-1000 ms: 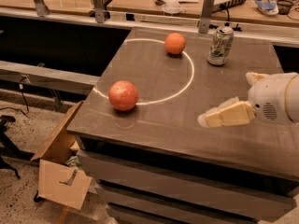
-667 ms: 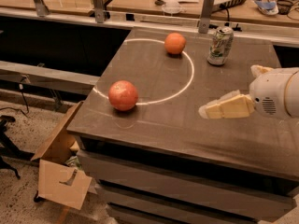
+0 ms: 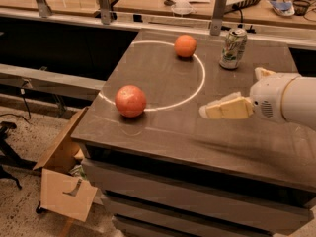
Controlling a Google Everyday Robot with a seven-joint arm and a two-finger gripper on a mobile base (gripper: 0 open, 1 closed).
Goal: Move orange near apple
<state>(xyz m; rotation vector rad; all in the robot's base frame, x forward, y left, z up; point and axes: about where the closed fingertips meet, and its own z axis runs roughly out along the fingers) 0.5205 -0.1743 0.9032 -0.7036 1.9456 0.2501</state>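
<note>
The orange (image 3: 185,46) sits at the far side of the dark table (image 3: 168,132), on the white circle line. The apple (image 3: 131,100), pinkish-red with faint streaks, sits near the table's left front, on the same line. My gripper (image 3: 217,110) comes in from the right over the table's middle right, its cream fingers pointing left. It is well apart from both fruits and holds nothing that I can see.
A green and white drink can (image 3: 233,48) stands upright at the back right, close to the orange. A raised counter (image 3: 148,4) with clutter runs behind the table. Open cardboard boxes (image 3: 64,181) lie on the floor at the left.
My gripper has moved slightly toward the far side of the table. The orange, apple and can have not moved.
</note>
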